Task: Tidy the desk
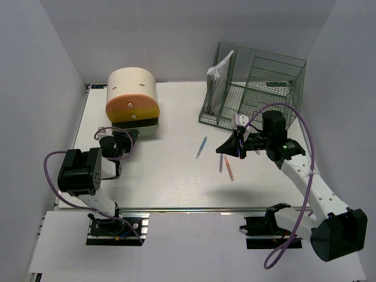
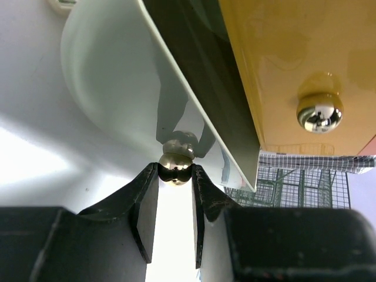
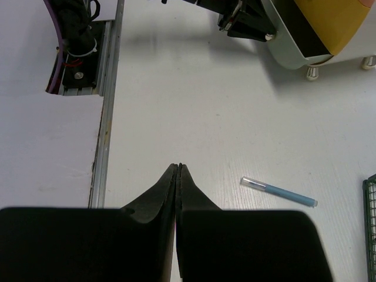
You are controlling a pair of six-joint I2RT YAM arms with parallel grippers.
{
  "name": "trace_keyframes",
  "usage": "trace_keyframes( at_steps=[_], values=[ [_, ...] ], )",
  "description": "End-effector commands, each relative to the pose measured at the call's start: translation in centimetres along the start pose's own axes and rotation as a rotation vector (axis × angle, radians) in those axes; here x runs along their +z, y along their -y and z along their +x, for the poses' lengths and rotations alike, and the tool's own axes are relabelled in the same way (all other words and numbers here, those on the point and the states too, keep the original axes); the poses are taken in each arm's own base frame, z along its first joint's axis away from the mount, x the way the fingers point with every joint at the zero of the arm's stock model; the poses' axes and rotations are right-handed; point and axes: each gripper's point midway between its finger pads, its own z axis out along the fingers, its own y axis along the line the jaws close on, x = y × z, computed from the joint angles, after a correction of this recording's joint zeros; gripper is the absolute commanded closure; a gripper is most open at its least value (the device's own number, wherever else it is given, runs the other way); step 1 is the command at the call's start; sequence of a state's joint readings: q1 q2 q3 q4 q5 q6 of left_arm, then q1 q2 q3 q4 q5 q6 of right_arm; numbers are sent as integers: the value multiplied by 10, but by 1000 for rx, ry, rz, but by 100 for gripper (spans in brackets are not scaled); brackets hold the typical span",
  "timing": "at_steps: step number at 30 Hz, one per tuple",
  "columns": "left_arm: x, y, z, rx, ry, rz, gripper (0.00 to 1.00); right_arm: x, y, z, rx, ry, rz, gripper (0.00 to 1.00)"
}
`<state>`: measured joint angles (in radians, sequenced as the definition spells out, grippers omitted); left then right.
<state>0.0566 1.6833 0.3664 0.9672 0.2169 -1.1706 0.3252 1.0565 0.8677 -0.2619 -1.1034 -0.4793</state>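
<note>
**A:** left side status?
**B:** my left claw (image 2: 175, 173) is clamped on the chrome knob (image 2: 174, 161) of the bottom drawer, round drawer box (image 1: 133, 97), far left of the desk (image 1: 170, 176)
**A:** right?
**B:** my right claw (image 3: 178, 167) has its fingers pressed together, empty, above the desk; blue pen (image 3: 278, 191) lies nearby, green wire rack (image 1: 258, 88) at the far right

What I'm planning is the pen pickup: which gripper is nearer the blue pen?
Right. The right gripper, jaws shut, is just right of the blue pen; the left gripper is far to its left, jaws clamped on a knob of the drawer box.
</note>
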Motion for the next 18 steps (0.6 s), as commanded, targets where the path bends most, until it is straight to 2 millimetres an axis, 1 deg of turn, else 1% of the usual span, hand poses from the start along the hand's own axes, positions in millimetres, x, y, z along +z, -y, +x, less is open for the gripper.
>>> trace_keyframes(
  at_steps=[1,4,6,7,8,10,11,12,13,14,15,16,17,18],
  values=[
    [-11,-12,7,10,-14,-50,83,-2,2,-11,-34,17,-7,100],
    [-14,-11,4,9,-14,-56,78,-2,2,-10,-34,17,-6,100],
    [-15,-9,5,15,-22,-59,72,-1,2,-9,-29,15,-8,100],
    [-15,-10,1,14,-17,-63,68,-1,2,-9,-29,15,-8,100],
    [-15,-9,1,18,-20,-63,63,-1,2,-8,-28,13,-12,100],
    [-16,-5,1,25,-25,-55,58,-1,3,-6,-24,10,-11,100],
    [-16,-3,0,32,-23,-54,50,-1,4,-6,-25,7,-6,100],
    [-17,-4,2,32,-34,-62,49,-1,4,-4,-21,3,-6,99],
    [-18,3,-1,41,-30,-47,47,-1,5,-3,-18,0,-4,95],
    [-19,5,-1,48,-33,-48,41,0,6,-1,-24,-7,-2,89],
    [-21,3,0,47,-42,-63,40,0,6,2,-13,-12,-4,76],
    [-25,14,-4,68,-29,-36,39,0,8,3,-13,-17,0,72],
    [-27,18,-5,75,-29,-33,38,1,8,6,-7,-23,-1,66],
    [-30,15,-3,78,-40,-57,31,1,10,6,-11,-27,4,57]
  ],
)
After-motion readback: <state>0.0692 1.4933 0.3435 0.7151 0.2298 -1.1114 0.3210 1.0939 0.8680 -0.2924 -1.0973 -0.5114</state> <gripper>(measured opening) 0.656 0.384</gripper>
